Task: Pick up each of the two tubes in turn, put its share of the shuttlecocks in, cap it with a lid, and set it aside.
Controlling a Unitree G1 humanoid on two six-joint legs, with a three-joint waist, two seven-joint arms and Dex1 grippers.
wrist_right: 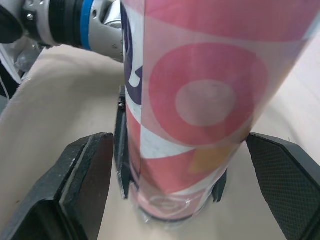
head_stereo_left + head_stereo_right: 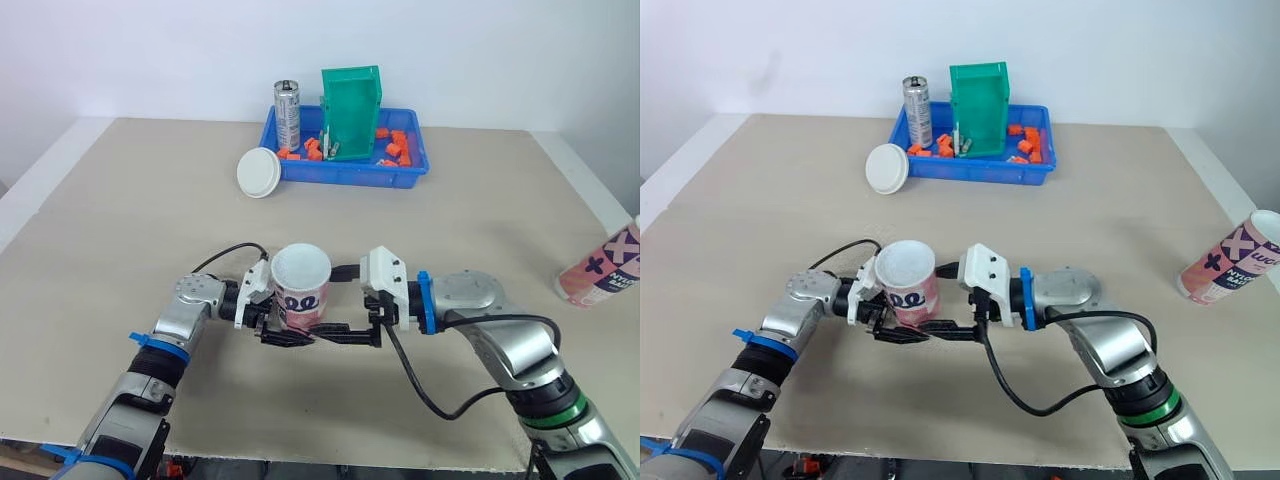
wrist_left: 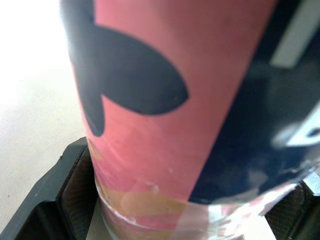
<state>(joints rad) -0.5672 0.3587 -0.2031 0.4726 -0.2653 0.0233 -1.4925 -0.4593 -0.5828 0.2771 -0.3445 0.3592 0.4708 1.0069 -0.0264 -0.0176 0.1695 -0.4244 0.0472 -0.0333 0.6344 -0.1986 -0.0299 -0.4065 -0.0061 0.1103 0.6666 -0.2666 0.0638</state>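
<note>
Left gripper [image 2: 288, 335] tight around capped tube [image 2: 302, 298].

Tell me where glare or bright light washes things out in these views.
Left wrist view: the beige table beside the pink patterned tube blows out to white. Right wrist view: the tube glints near its base. Head views: soft, even light.

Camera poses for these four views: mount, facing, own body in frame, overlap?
Left eye view: head, facing forward and down over the table; both arms, left gripper shut on the pink tube, right gripper open around it.
Right eye view: head, alongside; same scene, same arms.
Left wrist view: left wrist, close on the tube's wall; own fingers.
Right wrist view: right wrist, facing the tube; own fingers either side, left arm behind.
Shared: all four show the tube.
</note>
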